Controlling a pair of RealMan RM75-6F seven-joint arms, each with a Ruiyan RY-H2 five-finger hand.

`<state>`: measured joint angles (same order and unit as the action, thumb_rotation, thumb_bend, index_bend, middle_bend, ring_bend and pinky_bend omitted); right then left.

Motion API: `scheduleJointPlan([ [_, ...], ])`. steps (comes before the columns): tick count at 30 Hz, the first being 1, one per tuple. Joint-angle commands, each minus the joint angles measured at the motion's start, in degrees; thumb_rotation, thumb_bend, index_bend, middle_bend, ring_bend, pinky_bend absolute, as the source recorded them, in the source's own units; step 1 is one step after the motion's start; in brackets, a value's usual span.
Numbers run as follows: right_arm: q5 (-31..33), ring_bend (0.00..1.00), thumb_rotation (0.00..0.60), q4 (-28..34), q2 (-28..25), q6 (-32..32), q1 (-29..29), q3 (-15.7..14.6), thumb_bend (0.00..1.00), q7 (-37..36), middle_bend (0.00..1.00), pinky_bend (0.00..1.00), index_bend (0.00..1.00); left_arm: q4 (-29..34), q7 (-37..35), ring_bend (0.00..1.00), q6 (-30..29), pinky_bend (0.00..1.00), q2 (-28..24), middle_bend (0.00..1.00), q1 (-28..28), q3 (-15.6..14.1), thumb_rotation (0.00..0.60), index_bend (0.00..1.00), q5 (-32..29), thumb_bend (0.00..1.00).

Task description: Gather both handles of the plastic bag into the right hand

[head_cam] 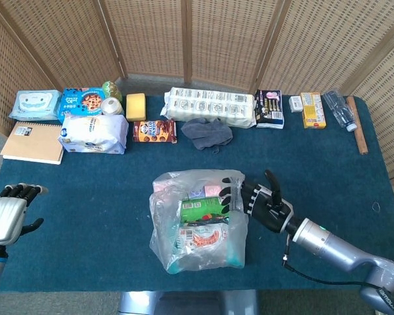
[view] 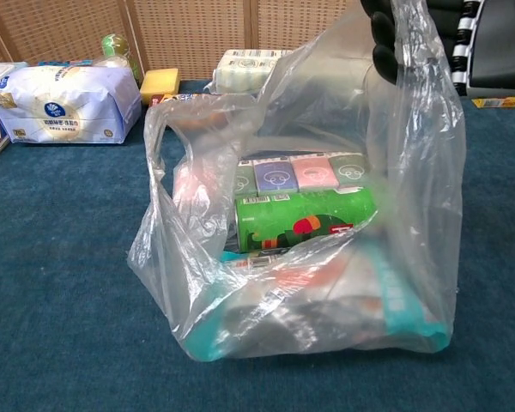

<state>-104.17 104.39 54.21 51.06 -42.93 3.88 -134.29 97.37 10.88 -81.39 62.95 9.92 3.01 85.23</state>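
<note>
A clear plastic bag with a green pack and other packets inside stands mid-table. My right hand has its fingers pushed through the bag's right handle and holds that side up, with plastic draped over the fingers. The other handle stands free as a loop on the bag's left side, touched by nothing. At the table's left front edge my left hand hangs open and holds nothing; the chest view does not show it.
Along the far edge lie a toilet-roll pack, a grey cloth, a cookie box, a white tissue pack, a notebook and small boxes. Blue cloth lies between the bag and my left hand.
</note>
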Motion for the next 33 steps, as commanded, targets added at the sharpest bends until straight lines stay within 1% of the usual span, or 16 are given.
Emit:
scheduleJointPlan([
  [1,-0.2,0.47,0.122,-0.7,-1.1,-1.3,-2.3,-2.1,0.15,1.1,0.39,0.42,0.25,-0.1,-0.1,0.3,0.2,0.27,0.2,0.39,0.0,-0.1,0.6,0.33,-0.1,0.13],
  [4,0.3,0.47,0.122,-0.4,-1.6,-3.2,-3.7,-3.3,0.15,3.2,0.4,0.42,0.26,-0.2,-0.2,0.3,0.4,0.27,0.4,0.39,0.1,-0.2,0.6,0.33,-0.1,0.13],
  [6,1.1,0.45,0.12,0.3,-1.8,-5.9,-5.1,-4.4,0.14,6.8,0.4,0.41,0.26,-0.3,-0.2,0.3,0.7,0.27,0.6,0.39,0.3,-0.1,0.6,0.33,-0.1,0.13],
  [9,2.2,0.44,0.119,1.3,-1.7,-6.2,-5.9,-4.9,0.14,7.2,0.4,0.4,0.26,-0.4,-0.2,0.3,0.7,0.27,0.6,0.39,0.4,-0.1,0.6,0.33,-0.2,0.13],
  [11,2.1,0.44,0.118,1.5,-1.2,-4.8,-6.3,-5.3,0.14,5.1,0.4,0.4,0.25,-0.4,-0.2,0.3,0.7,0.27,0.6,0.39,0.4,0.0,0.6,0.33,-0.2,0.13],
  [16,-1.8,0.46,0.123,0.3,-1.5,-2.6,-9.8,-7.4,0.14,-2.4,0.42,0.42,0.24,-0.5,-0.3,0.3,0.8,0.27,0.5,0.39,0.4,-0.1,0.6,0.33,-0.5,0.13],
  [21,-4.4,0.54,0.122,1.0,-3.5,-4.4,-14.5,-10.4,0.14,-5.8,0.47,0.5,0.24,-0.7,-0.7,0.3,0.8,0.27,0.7,0.39,0.4,-0.1,0.6,0.33,-0.6,0.13],
  [26,-5.4,0.69,0.12,0.8,-4.2,-2.6,-17.3,-12.5,0.14,-10.0,0.61,0.63,0.24,-1.0,-0.9,0.3,1.0,0.27,0.9,0.39,0.5,-0.2,0.6,0.33,-0.5,0.13],
  [30,-3.0,0.77,0.119,0.7,-4.7,-2.9,-18.5,-13.4,0.15,-10.2,0.69,0.66,0.25,-1.1,-1.0,0.3,0.9,0.27,1.0,0.39,0.5,-0.2,0.6,0.33,-0.5,0.13],
  [33,-0.3,0.82,0.118,1.4,-5.2,-4.2,-18.9,-13.6,0.15,-8.9,0.71,0.68,0.27,-1.2,-1.1,0.3,0.8,0.27,1.0,0.39,0.4,-0.2,0.6,0.33,-0.6,0.13],
])
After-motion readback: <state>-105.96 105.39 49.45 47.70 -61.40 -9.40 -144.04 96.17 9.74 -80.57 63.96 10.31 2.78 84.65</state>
